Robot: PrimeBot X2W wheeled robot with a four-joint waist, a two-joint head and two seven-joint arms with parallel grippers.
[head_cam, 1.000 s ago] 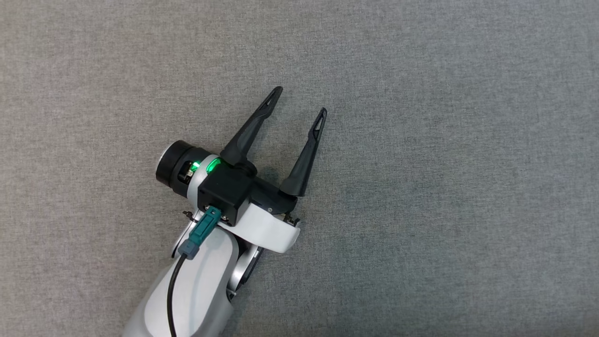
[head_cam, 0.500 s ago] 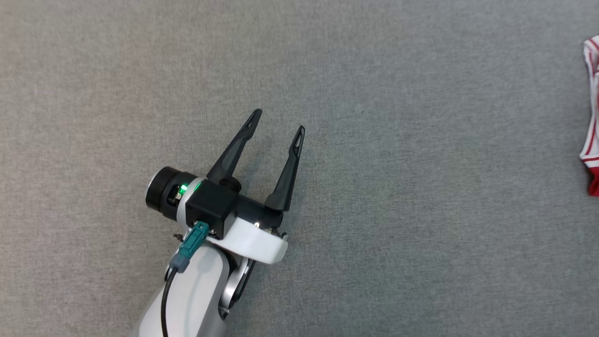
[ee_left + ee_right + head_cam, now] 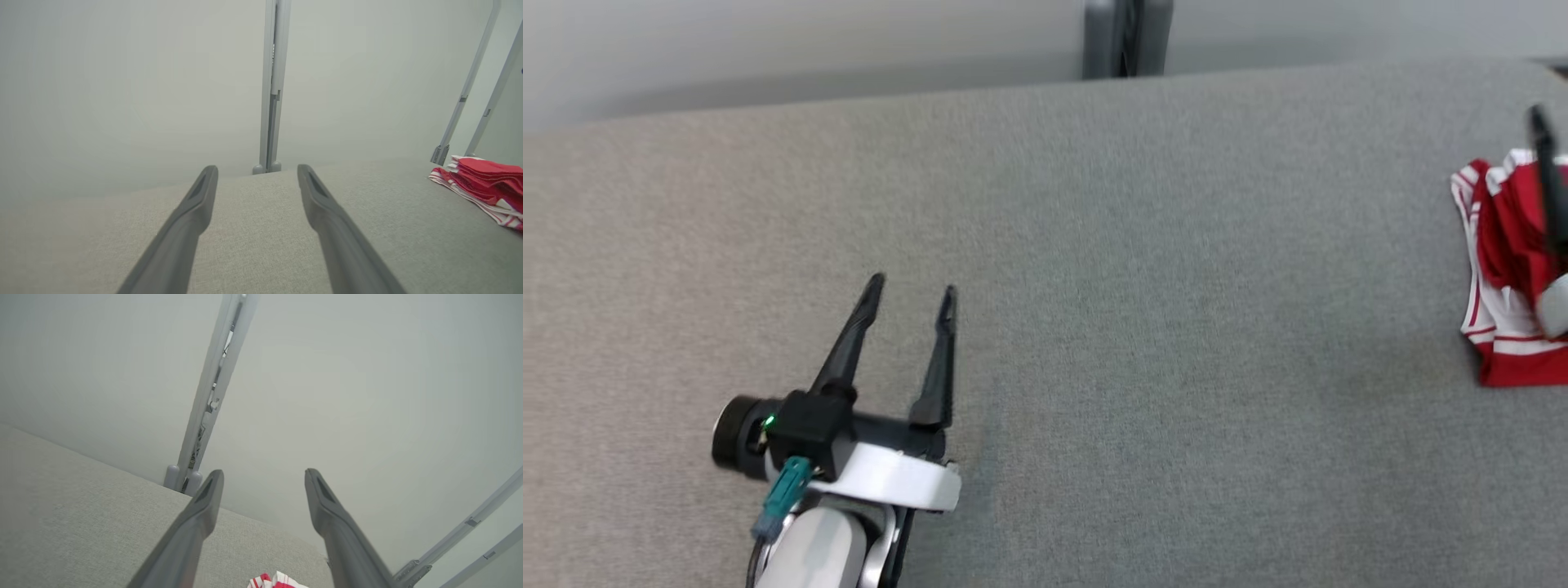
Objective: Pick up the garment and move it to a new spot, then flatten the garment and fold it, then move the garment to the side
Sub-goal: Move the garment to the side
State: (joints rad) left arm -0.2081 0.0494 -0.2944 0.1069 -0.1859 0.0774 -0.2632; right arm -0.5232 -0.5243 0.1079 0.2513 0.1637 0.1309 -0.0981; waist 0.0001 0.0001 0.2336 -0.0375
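The garment (image 3: 1499, 245), red with white stripes, lies bunched and folded near the right edge of the grey table (image 3: 1135, 286). It also appears as a low layered pile (image 3: 486, 179) in the left wrist view and at the bottom edge of the right wrist view (image 3: 278, 582). My left gripper (image 3: 912, 285) hovers open over bare cloth at the lower left, far from the garment, nothing between its fingers (image 3: 327, 212). One dark finger (image 3: 1547, 180) of my right arm reaches over the garment. My right gripper (image 3: 264, 473) is open and empty above it.
The table's far edge runs along the top of the head view, with a pale wall behind. A grey upright post (image 3: 1127, 37) stands behind that edge at the middle. Two slanted grey poles (image 3: 466, 94) rise beyond the garment.
The head camera has tilted up and turned, so the table's far edge, the wall and the garment came into view. My right arm's finger now shows over the garment. The left gripper stays open.
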